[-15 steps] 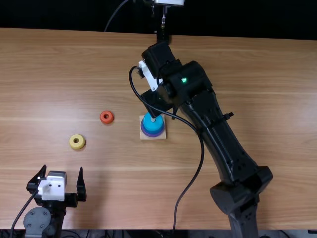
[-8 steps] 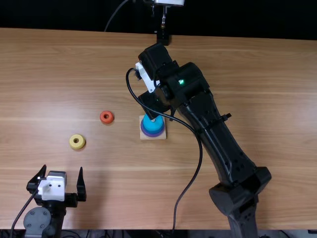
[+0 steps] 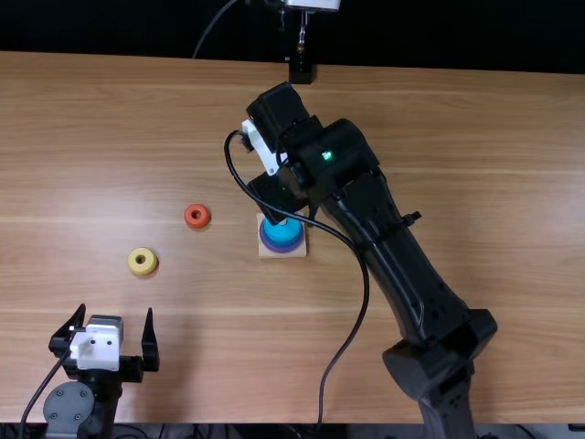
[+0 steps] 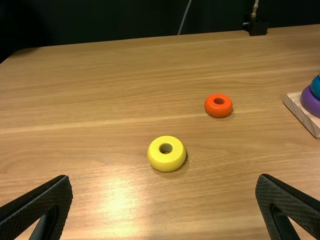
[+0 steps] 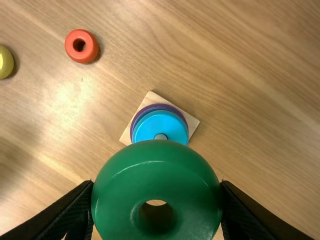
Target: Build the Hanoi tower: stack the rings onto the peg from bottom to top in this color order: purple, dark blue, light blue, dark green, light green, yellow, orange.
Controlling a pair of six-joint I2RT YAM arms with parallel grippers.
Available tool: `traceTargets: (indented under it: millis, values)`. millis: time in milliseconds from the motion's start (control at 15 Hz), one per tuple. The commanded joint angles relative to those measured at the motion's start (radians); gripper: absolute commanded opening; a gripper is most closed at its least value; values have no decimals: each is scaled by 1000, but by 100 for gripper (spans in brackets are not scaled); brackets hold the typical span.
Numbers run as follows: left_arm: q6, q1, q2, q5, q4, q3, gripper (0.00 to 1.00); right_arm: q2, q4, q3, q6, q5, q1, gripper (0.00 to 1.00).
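In the top view my right gripper [image 3: 277,197] hangs at the peg base's far side. In the right wrist view my right gripper [image 5: 157,200] is shut on a green ring [image 5: 125,185], held above the table beside the peg's tip. Under it, a light blue ring [image 5: 160,122] lies over a purple ring [image 5: 136,120] on the wooden base [image 5: 150,97]. My left gripper [image 3: 111,325] stands open at the near left with nothing between its fingers; the left wrist view shows its fingers wide apart [image 4: 164,207]. Loose on the table are an orange ring [image 3: 196,216] and a yellow ring [image 3: 142,262].
The right arm [image 3: 393,247] and its black cable [image 3: 366,302] stretch from the near right to above the base. A black stand [image 3: 301,69] is at the table's far edge.
My right gripper has shifted slightly left and toward the near edge in the top view. The left arm and the loose rings have stayed still.
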Motion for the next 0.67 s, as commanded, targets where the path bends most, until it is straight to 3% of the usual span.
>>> traceTargets:
  millis: [0, 600]
  values:
    - [-2, -5, -12, 7, -80, -105, 100, 28, -1, 31, 5, -3, 11, 0]
    - [-2, -5, -12, 7, -80, -105, 100, 46, 1, 34, -6, -2, 5, 0]
